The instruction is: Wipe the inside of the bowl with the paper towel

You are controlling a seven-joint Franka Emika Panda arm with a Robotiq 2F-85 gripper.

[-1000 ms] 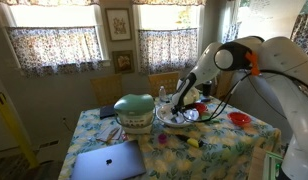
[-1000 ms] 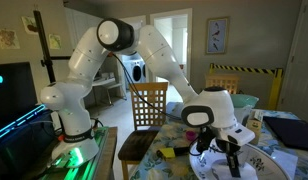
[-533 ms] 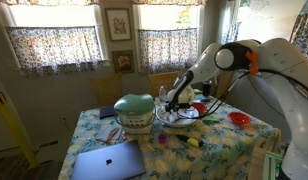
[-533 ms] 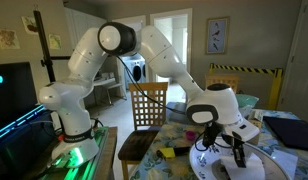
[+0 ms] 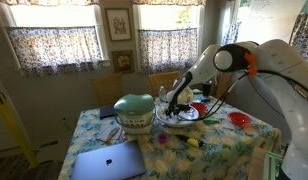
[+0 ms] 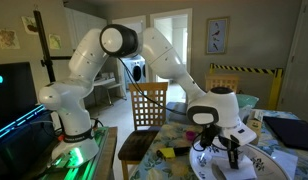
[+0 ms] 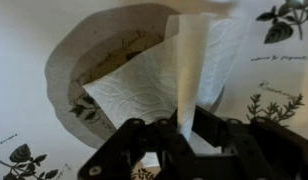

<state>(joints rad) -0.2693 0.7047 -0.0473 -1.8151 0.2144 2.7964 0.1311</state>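
Observation:
In the wrist view a greyish patch (image 7: 69, 72) lies on the inside of the large white bowl printed with herbs, seen from above. The white paper towel (image 7: 144, 88) is spread inside it, with one fold rising up between the fingers of my gripper (image 7: 184, 128), which is shut on it. In both exterior views the gripper (image 5: 175, 105) (image 6: 223, 152) hangs low over the bowl (image 5: 184, 117) (image 6: 252, 164) on the table; the towel can be made out under it in one of them.
A pale green lidded pot (image 5: 134, 111) stands beside the bowl. A grey laptop (image 5: 107, 160) lies at the table's front. A small red dish (image 5: 239, 119) sits at one edge. A wooden chair (image 6: 148, 105) stands behind the table.
The gripper has shifted slightly over the bowl, toward the green pot in an exterior view, staying low with the towel held.

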